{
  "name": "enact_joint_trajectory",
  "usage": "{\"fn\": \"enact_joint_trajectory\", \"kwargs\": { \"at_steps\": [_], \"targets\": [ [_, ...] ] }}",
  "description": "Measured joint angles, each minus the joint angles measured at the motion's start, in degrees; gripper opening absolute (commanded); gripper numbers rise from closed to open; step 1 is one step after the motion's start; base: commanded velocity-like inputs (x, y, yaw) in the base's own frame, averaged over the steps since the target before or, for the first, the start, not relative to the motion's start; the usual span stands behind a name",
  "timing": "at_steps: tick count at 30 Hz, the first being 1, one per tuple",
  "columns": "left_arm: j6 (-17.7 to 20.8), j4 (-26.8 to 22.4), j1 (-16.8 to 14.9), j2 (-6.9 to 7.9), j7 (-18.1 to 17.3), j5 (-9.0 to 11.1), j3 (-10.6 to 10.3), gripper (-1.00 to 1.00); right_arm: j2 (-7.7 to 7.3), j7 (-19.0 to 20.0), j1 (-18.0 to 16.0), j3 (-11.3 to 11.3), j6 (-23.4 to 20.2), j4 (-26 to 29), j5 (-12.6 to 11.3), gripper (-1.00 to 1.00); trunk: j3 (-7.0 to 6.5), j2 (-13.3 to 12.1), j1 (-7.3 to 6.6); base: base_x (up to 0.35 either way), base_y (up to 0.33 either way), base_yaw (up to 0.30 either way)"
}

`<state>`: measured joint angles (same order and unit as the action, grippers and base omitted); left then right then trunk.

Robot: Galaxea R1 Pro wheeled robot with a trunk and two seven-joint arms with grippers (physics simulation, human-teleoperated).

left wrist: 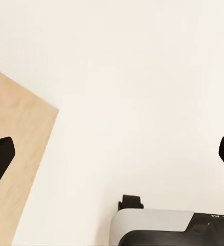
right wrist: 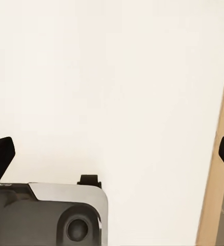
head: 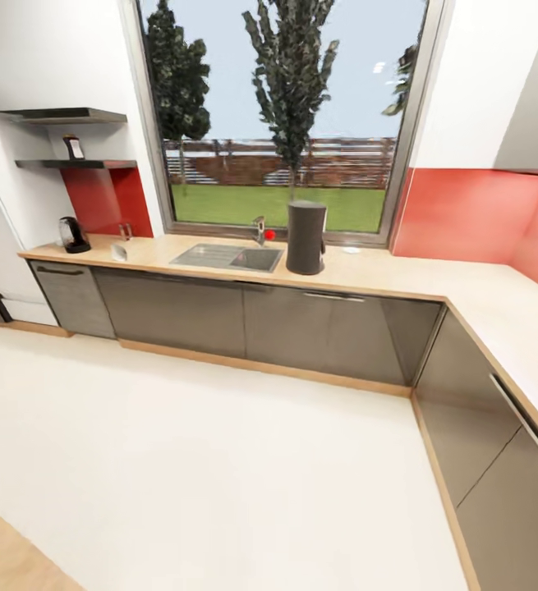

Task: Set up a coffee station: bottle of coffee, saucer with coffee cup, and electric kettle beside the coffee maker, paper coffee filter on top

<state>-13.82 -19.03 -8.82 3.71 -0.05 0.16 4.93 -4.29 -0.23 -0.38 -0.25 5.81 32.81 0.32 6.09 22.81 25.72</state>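
The kitchen countertop (head: 383, 277) runs under the window and turns toward me on the right. On it, right of the sink, stands the tall dark grey coffee maker (head: 305, 238). The electric kettle (head: 73, 235) sits at the counter's far left end. A small white item (head: 119, 251) beside it is too small to identify. The bottle of coffee (head: 74, 147) stands on the kitchen shelf (head: 88, 164). My left gripper (left wrist: 112, 159) and right gripper (right wrist: 112, 154) hang open over the white floor, with nothing between their fingers.
A steel sink (head: 229, 257) with a red-knobbed tap (head: 262, 231) lies left of the coffee maker. A higher matching shelf (head: 63, 116) hangs above. Grey cabinet fronts (head: 318, 332) line two sides around a wide white floor (head: 219, 468). My own base (left wrist: 158, 225) shows below the grippers.
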Motion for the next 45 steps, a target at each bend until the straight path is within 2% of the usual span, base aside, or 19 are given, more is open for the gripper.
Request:
{"fn": "enact_joint_trajectory", "kwargs": {
  "at_steps": [21,45],
  "targets": [
    [0.0,0.0,0.0,0.09,0.1,0.0,0.0,1.0,0.02,0.0,0.0,0.0,0.0,0.0,0.0,1.0,-1.46,0.0,0.0,0.317,-0.164,0.189],
    [0.0,0.0,0.0,0.16,0.1,0.1,0.1,1.0,0.04,0.0,0.0,0.0,0.0,0.1,0.0,1.0,-2.8,0.0,0.0,0.337,-0.007,0.224]
  ]
}}
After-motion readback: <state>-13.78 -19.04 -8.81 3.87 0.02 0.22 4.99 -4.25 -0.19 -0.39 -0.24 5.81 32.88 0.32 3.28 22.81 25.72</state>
